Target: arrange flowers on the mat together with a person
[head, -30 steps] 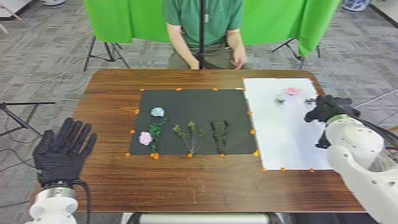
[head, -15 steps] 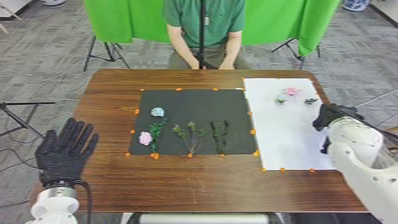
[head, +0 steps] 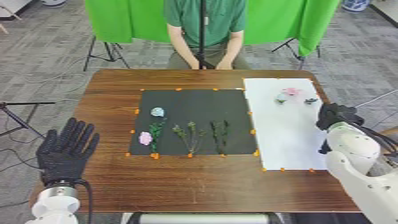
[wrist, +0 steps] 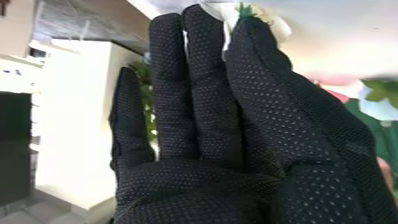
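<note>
The right hand has drawn back from the dark sprig to the table's right edge, fingers straight and close together; the sprig, near the far right corner, lies untouched, while the hand grips a white flower at its fingertips.

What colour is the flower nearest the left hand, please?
The flower is pink, clearest in the head view.
</note>
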`<state>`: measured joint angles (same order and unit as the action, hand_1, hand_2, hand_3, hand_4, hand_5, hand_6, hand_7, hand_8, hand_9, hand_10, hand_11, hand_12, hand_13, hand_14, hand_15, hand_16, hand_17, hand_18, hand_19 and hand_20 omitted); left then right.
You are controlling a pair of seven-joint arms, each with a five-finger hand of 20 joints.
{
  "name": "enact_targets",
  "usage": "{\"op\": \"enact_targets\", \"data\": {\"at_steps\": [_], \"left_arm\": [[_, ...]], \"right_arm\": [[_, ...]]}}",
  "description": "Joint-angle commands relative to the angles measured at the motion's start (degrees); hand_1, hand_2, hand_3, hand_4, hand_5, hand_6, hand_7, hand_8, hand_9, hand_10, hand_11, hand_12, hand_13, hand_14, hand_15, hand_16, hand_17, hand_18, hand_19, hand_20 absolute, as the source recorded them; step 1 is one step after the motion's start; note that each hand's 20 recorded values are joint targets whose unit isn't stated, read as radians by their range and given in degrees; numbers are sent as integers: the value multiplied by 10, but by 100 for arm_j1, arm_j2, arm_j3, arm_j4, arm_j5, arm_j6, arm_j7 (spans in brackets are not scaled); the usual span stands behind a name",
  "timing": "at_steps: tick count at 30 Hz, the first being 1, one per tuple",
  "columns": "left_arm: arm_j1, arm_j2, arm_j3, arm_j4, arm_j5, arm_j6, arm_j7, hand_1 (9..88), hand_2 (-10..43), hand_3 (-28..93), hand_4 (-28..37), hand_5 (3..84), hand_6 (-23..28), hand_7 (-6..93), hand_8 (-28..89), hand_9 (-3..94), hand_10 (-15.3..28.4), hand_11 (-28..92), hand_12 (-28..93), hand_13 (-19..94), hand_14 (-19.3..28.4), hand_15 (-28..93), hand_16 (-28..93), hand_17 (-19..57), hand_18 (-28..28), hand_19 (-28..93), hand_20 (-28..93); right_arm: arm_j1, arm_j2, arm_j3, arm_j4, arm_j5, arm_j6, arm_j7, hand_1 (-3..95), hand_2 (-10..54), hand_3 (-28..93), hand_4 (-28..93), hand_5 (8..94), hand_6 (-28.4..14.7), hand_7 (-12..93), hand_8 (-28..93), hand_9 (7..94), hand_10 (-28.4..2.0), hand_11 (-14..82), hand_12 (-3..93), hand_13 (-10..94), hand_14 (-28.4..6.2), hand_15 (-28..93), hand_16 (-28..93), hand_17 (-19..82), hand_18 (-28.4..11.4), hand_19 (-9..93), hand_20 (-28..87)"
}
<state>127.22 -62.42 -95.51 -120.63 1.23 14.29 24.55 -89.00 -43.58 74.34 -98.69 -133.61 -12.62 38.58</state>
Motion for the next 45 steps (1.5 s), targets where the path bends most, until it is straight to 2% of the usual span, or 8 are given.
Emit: {"op": "enact_targets", "data": {"at_steps": [1, 5, 10, 19, 27, 30, 39, 45], "left_arm": [[172, -48, -57, -23, 4, 62, -10, 285, 130, 764, -283, 509, 86, 159, -106, 447, 135, 219, 77, 332, 153, 314, -75, -68, 159, 398, 111], [227, 7, -64, -43, -61, 64, 67, 285, 131, 764, -283, 510, 86, 159, -106, 447, 135, 218, 76, 332, 153, 315, -74, -68, 159, 397, 111], [227, 9, -95, -42, -52, 115, 30, 285, 130, 764, -283, 510, 86, 160, -106, 447, 134, 219, 77, 332, 153, 316, -75, -68, 159, 397, 111], [181, -5, -38, -39, -18, 98, -30, 284, 130, 765, -283, 511, 87, 159, -106, 447, 135, 218, 77, 332, 154, 316, -75, -68, 159, 397, 111], [149, 60, -4, -21, -7, 115, 7, 285, 131, 764, -283, 510, 87, 159, -106, 447, 135, 219, 77, 332, 153, 316, -75, -68, 160, 398, 111], [40, 54, 54, 40, -47, 87, -52, 284, 131, 765, -283, 511, 87, 159, -106, 448, 135, 219, 77, 333, 153, 316, -75, -68, 160, 398, 111], [-166, 176, 187, 110, -9, 35, -87, 284, 132, 765, -283, 511, 87, 159, -106, 447, 134, 218, 77, 333, 153, 316, -75, -68, 159, 399, 111], [-109, 137, 169, 111, -25, 45, -67, 284, 133, 764, -283, 511, 87, 159, -106, 447, 135, 218, 77, 333, 153, 316, -75, -68, 159, 399, 111]], "right_arm": [[-317, 282, -211, -915, -629, 790, -547, 612, -67, 659, -283, 705, 25, 354, -46, 815, -75, 62, 354, 605, -73, 183, 318, 153, -172, 385, 130], [36, 425, -729, -1407, -875, 1026, -994, 607, -70, 669, -283, 706, 26, 356, -48, 816, -76, 62, 353, 603, -75, 179, 317, 155, -173, 384, 131], [934, 215, -1627, -1564, -813, 1137, -1576, 604, -70, 673, -283, 706, 27, 356, -50, 816, -75, 61, 354, 601, -78, 178, 314, 159, -172, 384, 132], [2222, -1139, -2945, -825, -627, 627, -2162, 595, -72, 684, -283, 701, 29, 364, -52, 786, -70, 63, 364, 592, -82, 181, 305, 159, -172, 385, 134], [2707, -2063, -3838, 16, -567, 348, -1959, 593, -72, 688, -283, 703, 30, 367, -55, 784, -69, 66, 362, 591, -80, 188, 302, 159, -172, 385, 135], [2796, -2311, -4079, 272, -620, 427, -1726, 591, -73, 692, -283, 703, 29, 367, -56, 785, -69, 69, 364, 596, -80, 196, 304, 159, -174, 393, 138], [3115, -2577, -4587, 602, -793, 889, -1543, 592, -77, 699, -283, 708, 23, 362, -51, 792, -73, 78, 370, 604, -78, 209, 312, 158, -178, 412, 137], [2981, -2595, -4610, 699, -891, 957, -1516, 591, -77, 702, -283, 709, 23, 361, -52, 787, -74, 75, 366, 602, -78, 209, 310, 156, -178, 413, 131]]}}
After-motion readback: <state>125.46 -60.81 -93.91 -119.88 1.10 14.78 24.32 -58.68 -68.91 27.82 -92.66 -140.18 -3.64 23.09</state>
